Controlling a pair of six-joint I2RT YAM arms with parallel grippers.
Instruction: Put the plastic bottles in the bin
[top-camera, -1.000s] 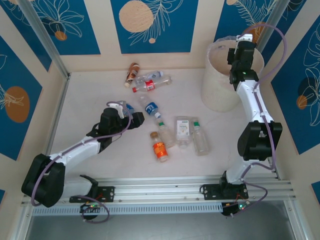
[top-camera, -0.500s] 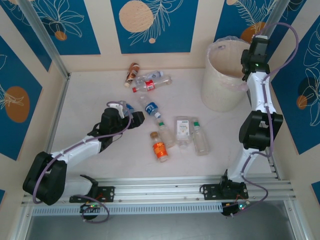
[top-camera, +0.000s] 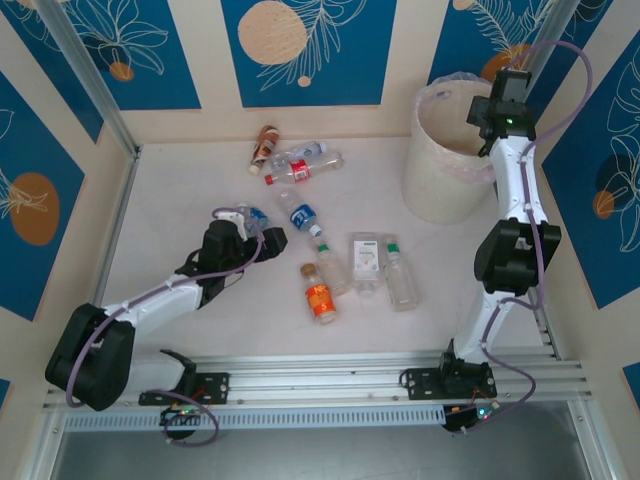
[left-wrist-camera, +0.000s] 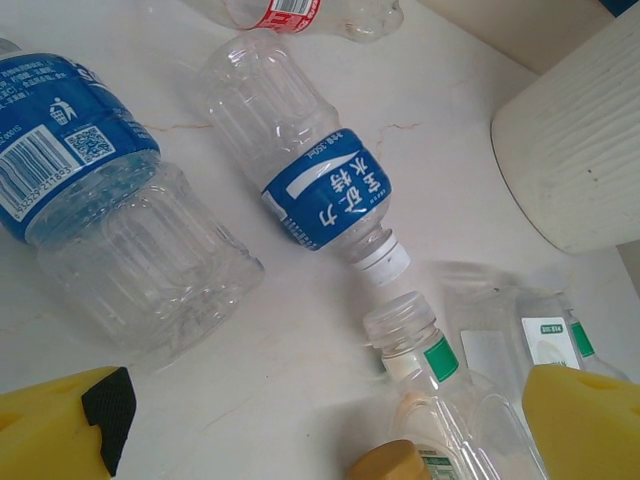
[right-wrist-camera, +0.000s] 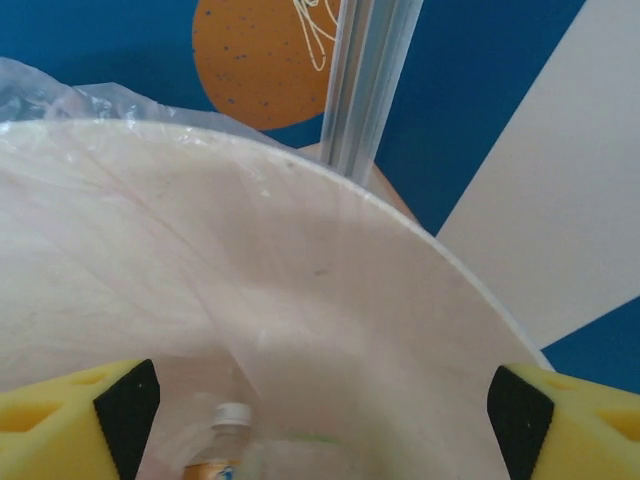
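Observation:
The bin (top-camera: 438, 180) stands at the back right, a cream bucket with a thin bag liner. My right gripper (top-camera: 497, 108) hangs over its right rim, open and empty (right-wrist-camera: 320, 415). Below it, inside the bin (right-wrist-camera: 330, 260), lies a white-capped bottle (right-wrist-camera: 222, 445). My left gripper (top-camera: 250, 226) is low over the table's middle, open (left-wrist-camera: 330, 425), with nothing between its fingers. Just ahead of it lie a large blue-label bottle (left-wrist-camera: 100, 190), a smaller blue-label bottle (left-wrist-camera: 310, 170) and a green-label bottle (left-wrist-camera: 430, 352).
More bottles lie loose: an orange-label one (top-camera: 320, 298), a flat clear one (top-camera: 366, 262) and a green-capped one (top-camera: 400, 277) in the middle. A brown one (top-camera: 264, 148) and a red-label one (top-camera: 295, 170) lie near the back wall. Walls close three sides.
The right gripper swung along the bin's right rim and its jaws opened wide. The left arm has hardly moved and stays open.

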